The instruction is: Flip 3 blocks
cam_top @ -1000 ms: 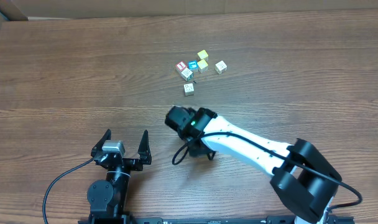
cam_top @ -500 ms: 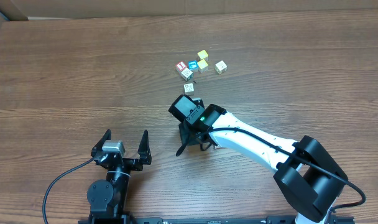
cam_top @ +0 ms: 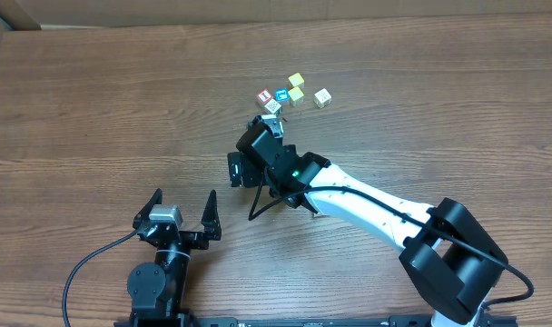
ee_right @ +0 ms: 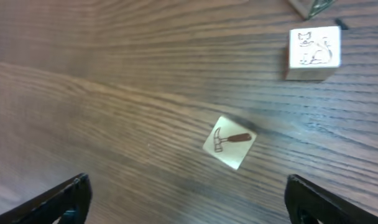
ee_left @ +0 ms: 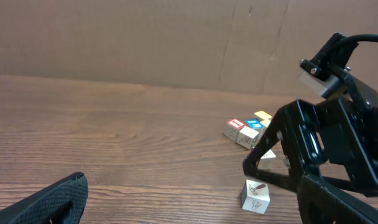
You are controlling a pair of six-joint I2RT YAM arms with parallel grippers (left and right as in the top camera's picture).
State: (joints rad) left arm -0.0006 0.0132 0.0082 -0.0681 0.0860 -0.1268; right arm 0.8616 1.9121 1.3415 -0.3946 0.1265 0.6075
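The right arm is reaching from the near right corner diagonally across the wooden table toward a cluster of blocks. Its wrist is bending downward, so the right gripper is hanging low over the hammer block, a pale cube with a brown hammer drawn on its top face. The gripper's fingers are standing spread wide, one at each lower corner of the wrist view, and are pinching nothing. The hammer block is lying flat on the table ahead of them, turned at an angle to the wood grain and touching neither finger. The cat block, pale with a cat outline facing up, is sitting apart from it, farther out. From overhead, the teal-topped block is sitting in the cluster just beyond the gripper, right beside a red-topped block. One yellow-topped block and a second yellow-topped block are lying close by. The left gripper is sitting at the near edge, well apart from the blocks, with its fingers spread and gripping nothing.
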